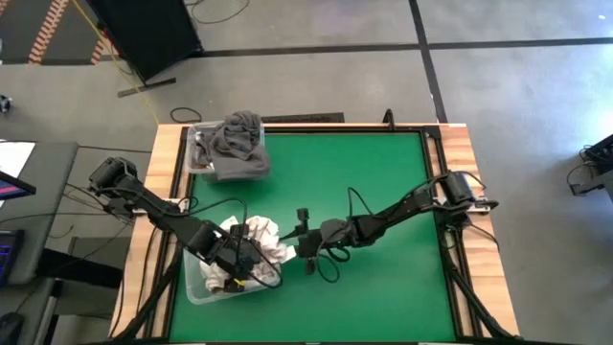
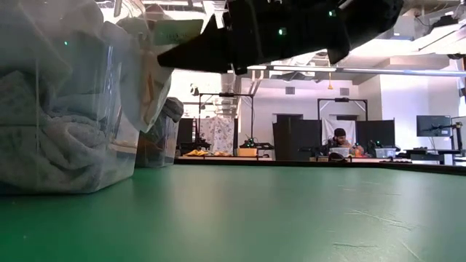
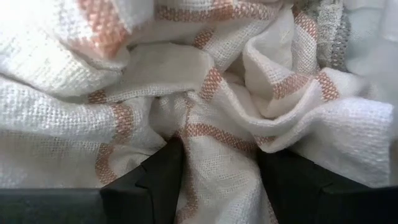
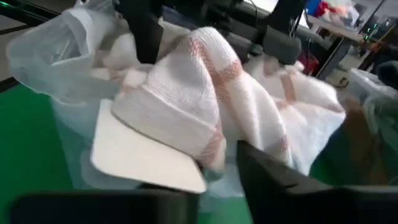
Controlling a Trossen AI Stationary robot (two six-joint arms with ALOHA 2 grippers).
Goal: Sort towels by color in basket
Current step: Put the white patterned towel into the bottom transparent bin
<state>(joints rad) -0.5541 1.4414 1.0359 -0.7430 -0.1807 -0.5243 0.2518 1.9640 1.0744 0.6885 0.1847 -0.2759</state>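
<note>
Crumpled cream towel (image 3: 205,118) with rust-orange checks, heaped in near-left clear bin (image 1: 196,287) — left tool (image 3: 214,171) part open around a fold, right tool (image 1: 305,238) beside, grip unclear.

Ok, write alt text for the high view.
From above, the left gripper reaches into a clear bin of white towels at the near left of a green table. The right gripper hovers beside them. A second bin at the far left holds grey towels.
</note>
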